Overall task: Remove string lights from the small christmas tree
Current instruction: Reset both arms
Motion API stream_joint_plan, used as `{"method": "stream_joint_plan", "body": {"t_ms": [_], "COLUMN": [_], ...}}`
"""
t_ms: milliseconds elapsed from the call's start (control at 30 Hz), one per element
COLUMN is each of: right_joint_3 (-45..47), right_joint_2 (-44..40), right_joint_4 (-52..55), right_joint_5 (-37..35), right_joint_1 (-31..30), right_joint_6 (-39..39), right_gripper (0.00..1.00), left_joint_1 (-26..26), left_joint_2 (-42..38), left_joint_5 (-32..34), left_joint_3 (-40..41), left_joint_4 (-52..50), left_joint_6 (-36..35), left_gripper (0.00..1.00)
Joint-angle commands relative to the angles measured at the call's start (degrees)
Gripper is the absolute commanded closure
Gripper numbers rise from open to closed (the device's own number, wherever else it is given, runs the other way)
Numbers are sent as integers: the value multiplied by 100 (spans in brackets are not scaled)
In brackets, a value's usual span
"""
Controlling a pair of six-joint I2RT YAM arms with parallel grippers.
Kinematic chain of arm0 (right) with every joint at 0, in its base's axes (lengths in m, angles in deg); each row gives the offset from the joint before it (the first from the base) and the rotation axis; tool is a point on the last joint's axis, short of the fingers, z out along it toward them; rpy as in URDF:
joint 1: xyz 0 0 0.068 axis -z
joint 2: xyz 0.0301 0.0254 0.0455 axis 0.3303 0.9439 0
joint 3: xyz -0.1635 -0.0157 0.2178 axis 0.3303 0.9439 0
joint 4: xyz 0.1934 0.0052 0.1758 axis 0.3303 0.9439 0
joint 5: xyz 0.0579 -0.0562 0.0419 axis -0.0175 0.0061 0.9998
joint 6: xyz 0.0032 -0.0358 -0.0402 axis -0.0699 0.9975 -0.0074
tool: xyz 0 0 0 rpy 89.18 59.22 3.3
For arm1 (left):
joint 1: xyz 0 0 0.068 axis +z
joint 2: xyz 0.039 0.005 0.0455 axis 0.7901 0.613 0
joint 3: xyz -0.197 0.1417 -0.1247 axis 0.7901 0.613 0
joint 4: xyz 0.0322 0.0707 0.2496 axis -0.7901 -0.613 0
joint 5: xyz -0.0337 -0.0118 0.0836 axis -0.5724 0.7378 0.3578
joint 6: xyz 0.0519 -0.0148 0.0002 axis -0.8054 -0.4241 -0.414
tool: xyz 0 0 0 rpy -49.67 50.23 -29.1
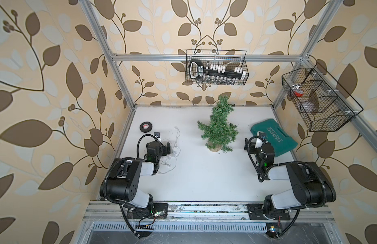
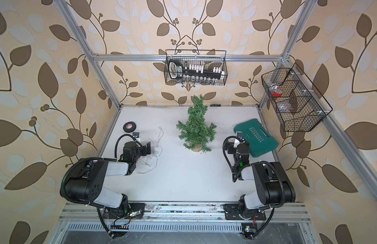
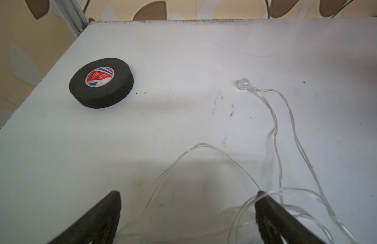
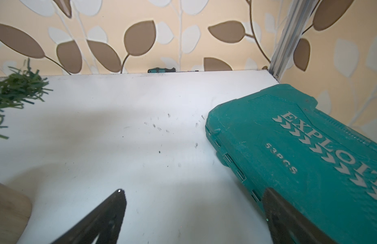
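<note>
Tree (image 1: 218, 128) looks bare; string lights (image 1: 172, 145) lie loose on the desk (image 1: 204, 179), left. Your left hand (image 3: 188, 194) and right hand (image 4: 194, 191) are both apart, clamping nothing. Removal seems done, so just lift clear without snagging wire.

The string lights (image 3: 243, 84) are being partly hidden by the left gripper (image 3: 188, 193); the small christmas tree (image 4: 16, 88) is being cut off in the right wrist view.

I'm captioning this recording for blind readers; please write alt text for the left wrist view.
String lights, thin clear wire with one round bulb in sight, lie loose on the white table, looping between the jaws of the open left claw. A black tape roll lies flat near the table's edge.
</note>
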Motion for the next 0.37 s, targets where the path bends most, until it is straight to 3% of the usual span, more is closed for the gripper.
{"method": "stream_joint_plan", "body": {"t_ms": [0, 333], "right_joint_3": [-27, -27], "right_joint_2": [23, 27], "right_joint_4": [-120, -124], "right_joint_5": [62, 62], "right_joint_1": [-2, -3], "right_joint_6": [52, 52], "right_gripper": [0, 0], "left_joint_1": [54, 184], "left_joint_2": [-39, -48], "left_joint_5": [-40, -287], "left_joint_3": [-147, -216], "left_joint_4": [77, -64], "left_joint_6": [-7, 31], "left_gripper": [1, 1]}}
